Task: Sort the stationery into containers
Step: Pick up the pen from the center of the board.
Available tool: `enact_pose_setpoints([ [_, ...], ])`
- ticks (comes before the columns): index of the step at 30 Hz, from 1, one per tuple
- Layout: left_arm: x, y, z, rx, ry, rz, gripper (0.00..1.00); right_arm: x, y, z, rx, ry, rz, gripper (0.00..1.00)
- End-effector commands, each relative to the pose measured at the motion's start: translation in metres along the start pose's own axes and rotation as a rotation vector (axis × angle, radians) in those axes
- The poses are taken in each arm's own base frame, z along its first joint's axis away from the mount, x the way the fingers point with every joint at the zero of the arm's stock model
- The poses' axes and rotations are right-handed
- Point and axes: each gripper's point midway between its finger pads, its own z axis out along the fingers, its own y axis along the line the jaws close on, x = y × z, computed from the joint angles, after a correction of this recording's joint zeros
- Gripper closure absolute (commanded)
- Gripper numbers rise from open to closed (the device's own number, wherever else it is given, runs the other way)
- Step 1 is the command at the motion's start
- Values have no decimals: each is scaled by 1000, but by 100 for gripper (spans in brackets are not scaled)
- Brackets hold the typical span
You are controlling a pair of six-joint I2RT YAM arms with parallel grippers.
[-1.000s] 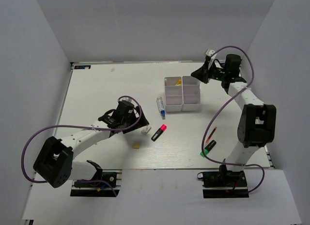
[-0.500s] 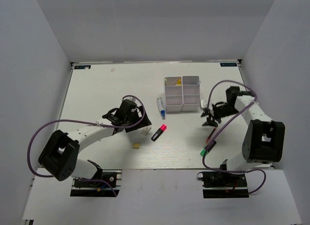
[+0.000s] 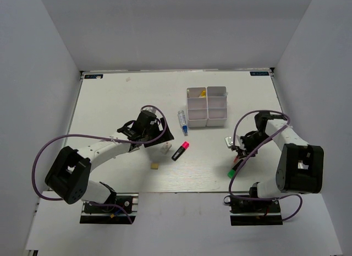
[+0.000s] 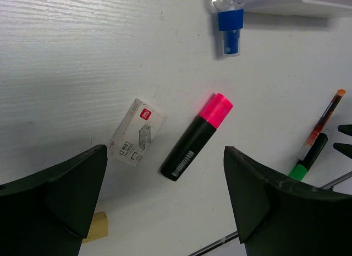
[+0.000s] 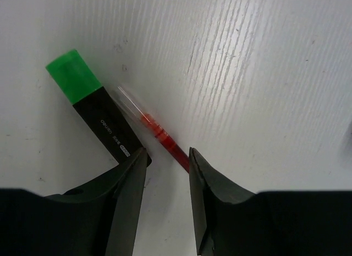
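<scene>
The white six-compartment container (image 3: 207,106) stands at the back middle, with something yellow in its far left compartment. A blue-topped clear bottle (image 3: 182,122) (image 4: 229,25) lies beside its left wall. My left gripper (image 3: 158,137) (image 4: 165,173) is wide open and empty, hovering over the pink-and-black highlighter (image 3: 180,151) (image 4: 195,137), a small white block (image 3: 164,148) (image 4: 136,132) and a tan eraser (image 3: 155,166) (image 4: 98,225). My right gripper (image 3: 236,147) (image 5: 168,157) is low over the table, jaws narrowly open astride the red pen (image 5: 159,137), next to the green-and-black highlighter (image 3: 237,168) (image 5: 102,118).
The red pen (image 4: 322,124) and green highlighter (image 4: 307,159) also show at the right of the left wrist view. Grey walls enclose the table on the left, back and right. Purple cables loop from both arms.
My right arm has swung from beside the container's far right corner down to the red pen near the front right. My left gripper has shifted only slightly.
</scene>
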Motion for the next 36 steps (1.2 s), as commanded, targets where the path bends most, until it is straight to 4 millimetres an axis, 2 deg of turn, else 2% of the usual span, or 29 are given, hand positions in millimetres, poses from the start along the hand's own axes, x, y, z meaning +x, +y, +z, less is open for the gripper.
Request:
enact_pose_setpoints([
  [1,-4,-8,-6,27,-11,7,4,14,-11,8,-9,60,-323,58],
  [9,-4,-6,-7,21,-17,-2,4,28,-18,18,34,112,-354,56],
  [10,-4,-6,-7,21,-17,-11,4,29,-24,17,49,123,-365,56],
  [14,-4,-6,-7,21,-17,-11,4,28,-24,20,41,123,-385,55],
  [20,-2,-5,-7,14,-11,-11,4,28,-7,28,-53,110,-441,54],
  [21,-2,-5,-7,14,-11,-11,4,21,-3,34,-91,95,-493,54],
  [26,-1,-4,-8,14,-11,-21,4,15,13,43,-157,68,-530,52],
  [30,1,-3,-9,14,-11,-30,4,16,18,51,-177,73,-548,52],
  [32,4,1,-8,8,-4,-30,4,18,22,55,-196,83,-546,55],
  [36,4,1,-8,8,-4,-30,4,22,24,60,-213,93,-492,75],
])
